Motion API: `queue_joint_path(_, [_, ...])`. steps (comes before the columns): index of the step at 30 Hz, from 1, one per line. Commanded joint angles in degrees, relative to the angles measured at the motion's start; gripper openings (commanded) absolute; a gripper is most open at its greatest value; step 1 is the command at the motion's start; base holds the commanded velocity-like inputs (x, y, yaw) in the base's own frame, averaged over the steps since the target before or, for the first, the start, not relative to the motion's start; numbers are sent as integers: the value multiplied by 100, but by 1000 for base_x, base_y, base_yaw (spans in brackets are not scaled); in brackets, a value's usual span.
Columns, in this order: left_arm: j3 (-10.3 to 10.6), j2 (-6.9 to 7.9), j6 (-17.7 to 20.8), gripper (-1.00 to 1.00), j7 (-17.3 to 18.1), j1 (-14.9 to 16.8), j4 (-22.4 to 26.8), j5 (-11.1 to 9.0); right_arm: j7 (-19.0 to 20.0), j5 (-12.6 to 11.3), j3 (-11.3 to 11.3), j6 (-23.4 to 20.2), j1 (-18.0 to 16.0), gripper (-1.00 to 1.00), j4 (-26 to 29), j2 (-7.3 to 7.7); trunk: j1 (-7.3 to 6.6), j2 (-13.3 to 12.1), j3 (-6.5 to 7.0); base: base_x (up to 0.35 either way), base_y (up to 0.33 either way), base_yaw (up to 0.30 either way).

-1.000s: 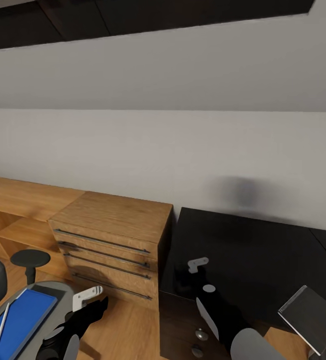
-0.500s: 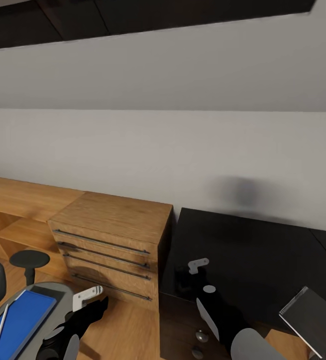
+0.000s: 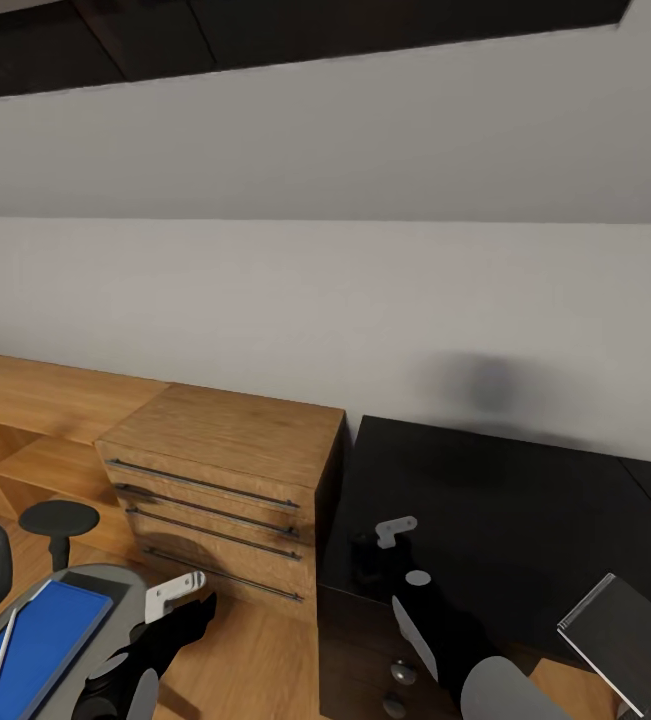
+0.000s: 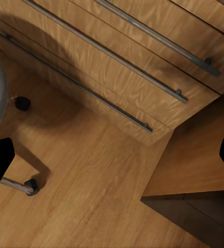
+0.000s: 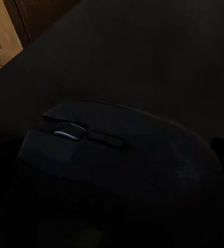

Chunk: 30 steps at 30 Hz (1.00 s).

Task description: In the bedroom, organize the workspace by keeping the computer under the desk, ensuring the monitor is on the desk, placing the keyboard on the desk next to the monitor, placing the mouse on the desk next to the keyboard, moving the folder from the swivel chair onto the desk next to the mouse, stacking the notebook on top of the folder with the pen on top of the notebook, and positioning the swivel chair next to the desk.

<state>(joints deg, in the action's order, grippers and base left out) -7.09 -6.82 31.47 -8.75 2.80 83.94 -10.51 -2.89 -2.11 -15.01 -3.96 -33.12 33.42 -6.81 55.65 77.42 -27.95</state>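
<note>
**Desk corner and chest against the wall; mouse at the right gripper**

The desk (image 3: pixel 525 500) presents a glossy black top set against a plain grey wall (image 3: pixel 325 300). Its drawer knobs (image 3: pixel 402 668) show low on the front. A light wooden chest (image 3: pixel 227 480) with long bar handles stands just beside the desk's left end, on a wooden floor (image 4: pixel 91 181). Low wooden shelving (image 3: pixel 25 420) runs further left along the wall.

At lower left, the chair (image 3: pixel 105 590) carries the blue folder (image 3: pixel 35 630) on its seat, with a white pen (image 3: pixel 3 650) lying on the folder. A black armrest (image 3: pixel 58 518) stands behind it. A grey flat object (image 3: pixel 625 635), tilted, sits at the desk's right edge; its identity cannot be determined.

The left gripper (image 3: pixel 180 600) hovers above the floor between chair and chest, its jaws spread wide and empty.

The right gripper (image 3: pixel 390 535) is over the desk's near-left corner. The right wrist view shows a black mouse (image 5: pixel 117 170) close under it on the desk; whether the jaws are closed on it cannot be told.
</note>
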Motion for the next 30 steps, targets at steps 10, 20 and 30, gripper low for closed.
queue_joint_path(10, [-3, -3, 26, 100, -39, 7, 8, -60, -28, -30, -28, -34, -1, -100, 12, 4, 0, 3, -7, 0, 0, 0])
queue_joint_path(20, [20, -3, 18, 100, -17, 3, 50, -65, -35, -26, -28, -27, -1, -100, 15, 3, -88, -157, 65, 0, 0, 0])
queue_joint_path(30, [23, -3, 17, 100, -42, 5, 88, -65, -62, -26, -27, 4, -1, -100, 212, 10, -307, -558, 245, 0, 0, 0])
